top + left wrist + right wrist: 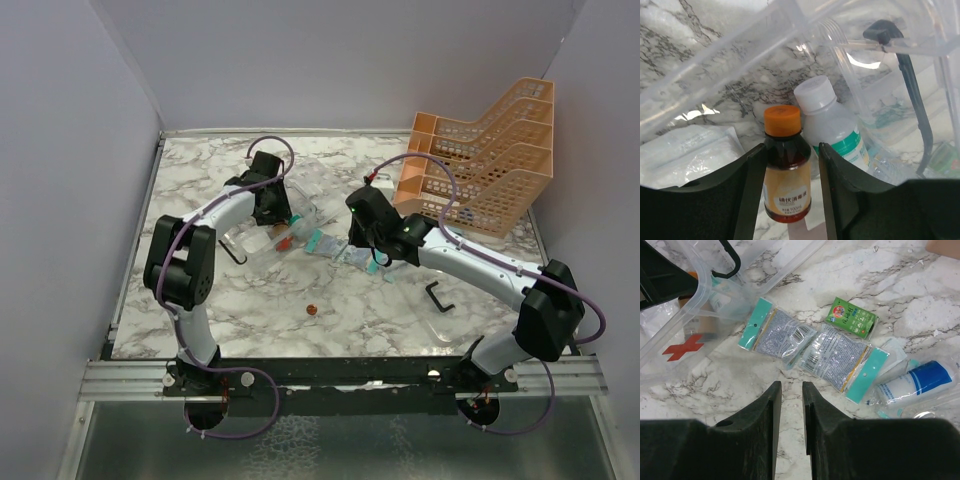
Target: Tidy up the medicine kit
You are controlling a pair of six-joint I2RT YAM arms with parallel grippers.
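Left gripper (pixel 791 150) has its jaws open around a brown bottle (pixel 787 175), orange cap upward. A white bottle (pixel 832 125) touches the brown one on the side nearer the kit's black handle (pixel 914 95). Clear walls of the kit (pixel 255 238) frame both bottles, so they probably stand inside it, though the view is too close to be sure. The kit lies on the table (pixel 260 300) under this gripper, a red cross (pixel 682 346) on its wall.

Right gripper (pixel 791 387) hovers just outside the kit, jaws a narrow slit apart, holding nothing. Two sachets (pixel 775 335) lie side by side near the kit. A green box (pixel 851 317) and a roll (pixel 915 382) lie farther from it. The rack (pixel 490 160) stands well apart from the kit.
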